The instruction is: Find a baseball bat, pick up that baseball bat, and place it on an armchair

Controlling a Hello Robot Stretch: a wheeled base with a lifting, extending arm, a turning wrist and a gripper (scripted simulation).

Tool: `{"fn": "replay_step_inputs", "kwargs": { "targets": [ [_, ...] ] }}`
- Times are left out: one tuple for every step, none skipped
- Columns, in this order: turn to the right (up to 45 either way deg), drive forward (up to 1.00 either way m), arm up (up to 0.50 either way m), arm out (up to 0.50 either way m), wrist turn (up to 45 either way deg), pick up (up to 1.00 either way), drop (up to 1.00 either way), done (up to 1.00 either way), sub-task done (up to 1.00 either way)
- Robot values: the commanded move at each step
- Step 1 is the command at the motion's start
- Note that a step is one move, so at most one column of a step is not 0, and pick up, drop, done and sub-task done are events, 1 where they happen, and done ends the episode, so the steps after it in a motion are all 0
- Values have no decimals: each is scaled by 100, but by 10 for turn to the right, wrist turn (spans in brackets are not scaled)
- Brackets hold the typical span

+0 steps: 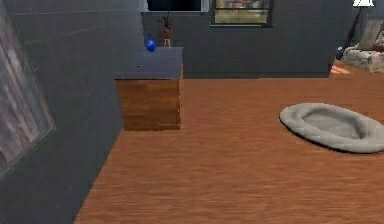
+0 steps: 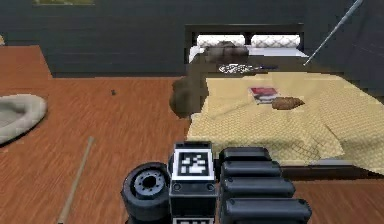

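Seems we're at the pick-up step. The bat (image 2: 78,180), a thin tan stick, lies on the floor at the arm side view's lower left, near the gripper (image 2: 148,196). Can't tell the gripper's state or whether it's holding anything. Next move: line up with the bat and get down low.

Yellow-covered bed (image 2: 300,125), baseball bat (image 2: 77,180) lying on wood floor (image 2: 120,130), grey cushion (image 2: 15,115) left, arm (image 2: 250,185) below

Your forward view looks down over wood floor (image 1: 230,170) to a dark wall (image 1: 250,45); your arm side view faces a nearby bed (image 2: 300,125); both catch the grey cushion (image 1: 335,127)
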Motion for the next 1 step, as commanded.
{"fn": "replay_step_inputs", "kwargs": {
  "targets": [
    [90, 0, 0, 0, 0, 0, 0, 0, 0]
  ]
}}
